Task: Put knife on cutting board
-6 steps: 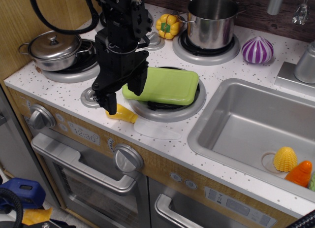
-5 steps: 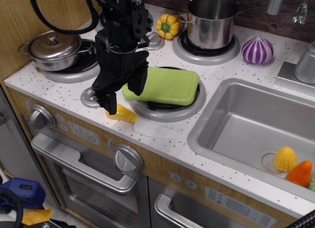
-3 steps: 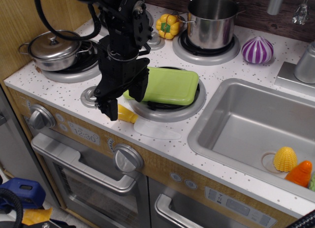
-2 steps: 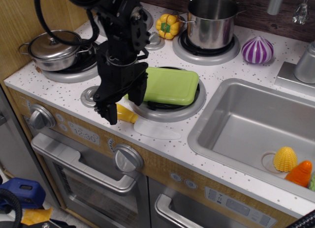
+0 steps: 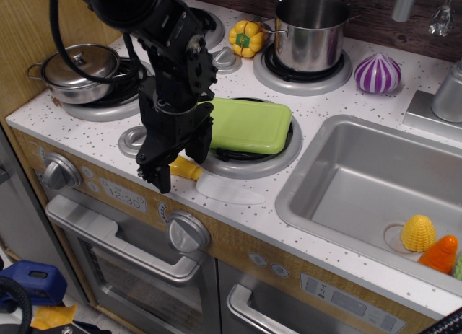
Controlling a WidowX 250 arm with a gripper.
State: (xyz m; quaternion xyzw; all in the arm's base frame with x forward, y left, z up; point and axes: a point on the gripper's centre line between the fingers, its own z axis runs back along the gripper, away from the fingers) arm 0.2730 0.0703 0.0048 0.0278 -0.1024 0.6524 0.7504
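While the knife lies flat at the desk's front edge, just beside the burner holding the cutting board, the gripper straddles its yellow-orange handle, jaws apart and not yet clamped. Grasping looks to be the step in hand; next calls for closing on the handle, then lifting toward the board. Smooth lime plastic, rounded corners; pale, round-tipped blade; speckled white desk.

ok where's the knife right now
The knife lies flat on the white countertop at its front edge, just in front of the burner holding the green cutting board, its yellow handle between the open tool fingers.
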